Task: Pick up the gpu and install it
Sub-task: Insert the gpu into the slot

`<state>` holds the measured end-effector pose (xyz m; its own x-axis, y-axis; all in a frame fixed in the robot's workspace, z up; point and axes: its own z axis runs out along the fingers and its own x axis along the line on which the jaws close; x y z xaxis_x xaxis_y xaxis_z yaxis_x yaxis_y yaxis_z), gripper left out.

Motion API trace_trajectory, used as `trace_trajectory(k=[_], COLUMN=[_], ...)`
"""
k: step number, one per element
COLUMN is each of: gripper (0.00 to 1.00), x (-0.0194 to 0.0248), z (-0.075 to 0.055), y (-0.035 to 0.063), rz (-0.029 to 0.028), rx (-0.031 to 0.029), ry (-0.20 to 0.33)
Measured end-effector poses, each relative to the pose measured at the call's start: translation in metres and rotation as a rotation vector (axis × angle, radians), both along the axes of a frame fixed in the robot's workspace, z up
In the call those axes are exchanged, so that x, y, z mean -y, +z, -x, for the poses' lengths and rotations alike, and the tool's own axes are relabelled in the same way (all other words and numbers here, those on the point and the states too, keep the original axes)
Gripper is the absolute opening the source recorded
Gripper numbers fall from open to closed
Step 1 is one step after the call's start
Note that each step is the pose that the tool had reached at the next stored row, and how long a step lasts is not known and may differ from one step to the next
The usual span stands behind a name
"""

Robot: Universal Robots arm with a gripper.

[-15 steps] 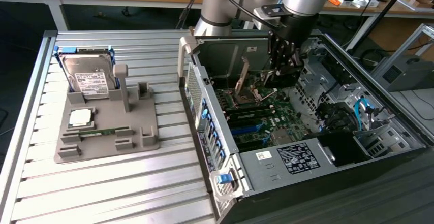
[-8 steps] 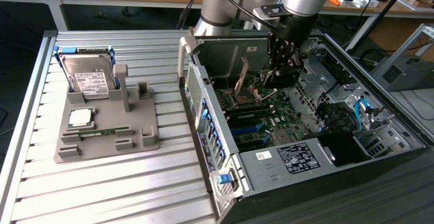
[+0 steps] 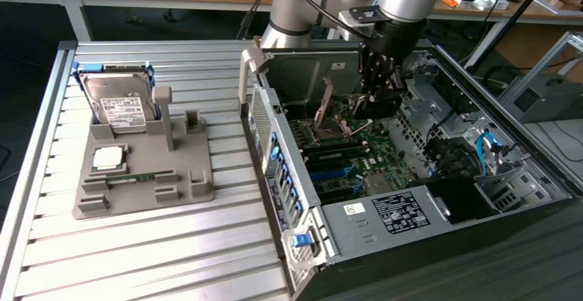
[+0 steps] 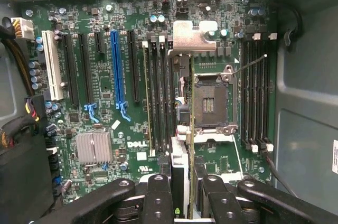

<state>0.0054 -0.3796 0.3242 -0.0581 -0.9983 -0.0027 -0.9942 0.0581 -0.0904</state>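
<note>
The black claw [image 4: 182,195] is closed on the thin green card with a silvery end bracket, the gpu [image 4: 189,129], gripping it edge-on above the green motherboard [image 4: 105,108] inside the open grey computer case [image 3: 401,212]. The card hangs over the empty processor socket [image 4: 211,100], beside the long black slots [image 4: 158,92]. The blue slot [image 4: 117,71] lies well apart.

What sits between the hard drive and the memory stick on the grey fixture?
A processor chip, lying flat on the grey fixture between the hard drive and the memory stick. Seen in the exterior view.
</note>
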Motion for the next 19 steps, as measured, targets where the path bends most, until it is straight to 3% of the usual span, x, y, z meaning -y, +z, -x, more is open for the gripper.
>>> trace_trajectory(k=[19], gripper=[0.27], x=[0.001], z=[0.0041], y=[-0.0008], rz=[0.0], rx=[0.0], ry=[0.0])
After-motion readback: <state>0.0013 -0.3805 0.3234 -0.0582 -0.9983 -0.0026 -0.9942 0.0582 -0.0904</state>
